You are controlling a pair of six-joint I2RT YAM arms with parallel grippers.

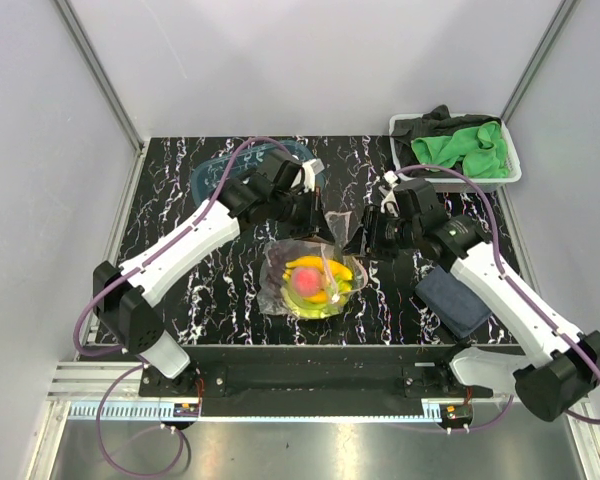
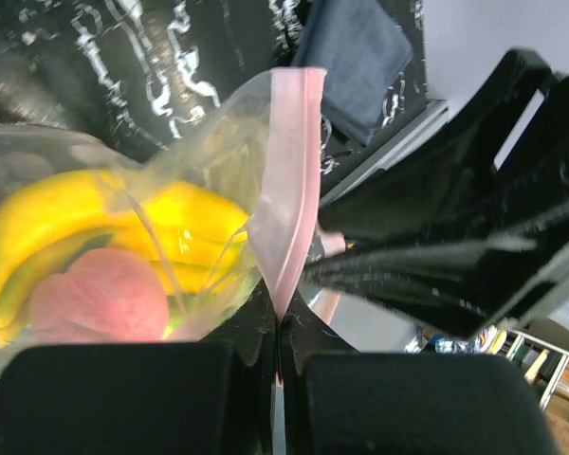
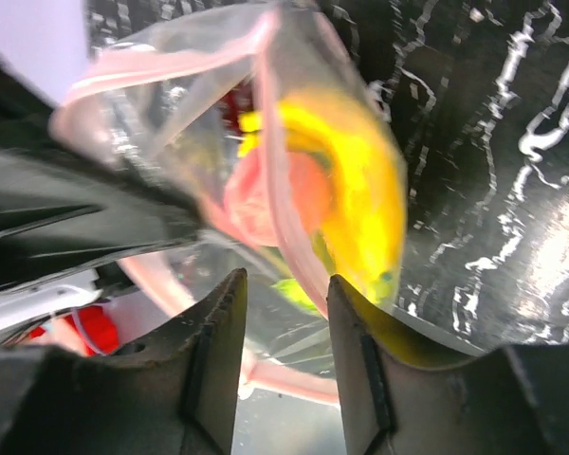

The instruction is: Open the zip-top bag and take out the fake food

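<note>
The zip-top bag [image 1: 280,285] lies at the table's middle, its mouth lifted, with a yellow banana bunch [image 1: 315,266] and a pink-red peach [image 1: 305,285] of the fake food inside. My left gripper [image 2: 281,327] is shut on the bag's pink zip strip [image 2: 294,171], and the banana [image 2: 95,213] and peach [image 2: 100,296] show through the plastic. My right gripper [image 3: 284,289] stands open on the opposite side of the mouth. The other pink strip [image 3: 284,213] runs down between its fingers, close to the right finger [image 3: 360,351]. In the top view both grippers meet above the bag, left gripper [image 1: 323,228] and right gripper [image 1: 358,238].
A blue-tinted clear tray [image 1: 220,172] lies at the back left under the left arm. A white bin [image 1: 510,172] with green and black cloths stands at the back right. A dark blue-grey cloth [image 1: 452,300] lies under the right arm.
</note>
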